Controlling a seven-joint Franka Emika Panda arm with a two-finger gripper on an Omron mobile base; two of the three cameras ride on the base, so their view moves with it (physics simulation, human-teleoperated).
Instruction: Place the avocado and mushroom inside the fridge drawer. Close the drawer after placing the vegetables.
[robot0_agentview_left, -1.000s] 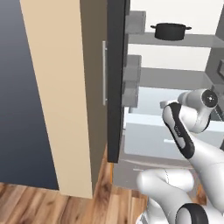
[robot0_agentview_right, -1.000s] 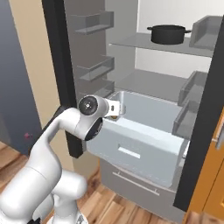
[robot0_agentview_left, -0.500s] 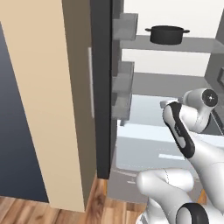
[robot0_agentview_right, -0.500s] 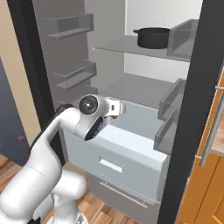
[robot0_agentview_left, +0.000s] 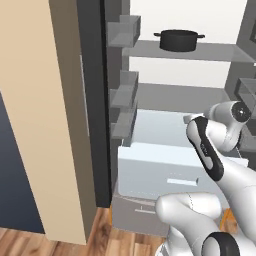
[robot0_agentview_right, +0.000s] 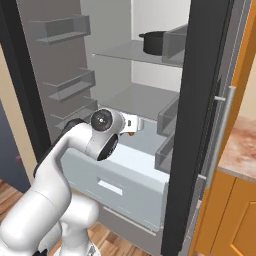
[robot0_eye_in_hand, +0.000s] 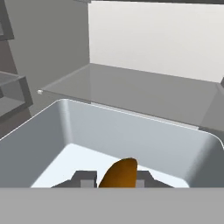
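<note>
- Closer to the open fridge than a second ago, through a drive of the base and no shift of the shelves or the bin. Same arm pose, hand carried forward with it.
- Now poised with the gripper over the fridge drawer, pulled out and open at the top, its pale front panel facing the base.
- Pinched tight on a small orange-brown lump between the fingertips. Judged to be the mushroom by colour and size, though not beyond doubt.
- Held above the near part of the bin, clear of its floor and walls, below the glass shelf.
- Cannot tell whether the avocado already lies inside, with the nearest stretch of floor hidden behind the hand.
- Step in hand, by this reading: delivery of the held piece into the drawer.
- Next: lower a little past the rim, well inside the walls, then spread the claw and let go.
- After that: lift straight out, fetch whatever remains, and push the front panel home to close.
</note>
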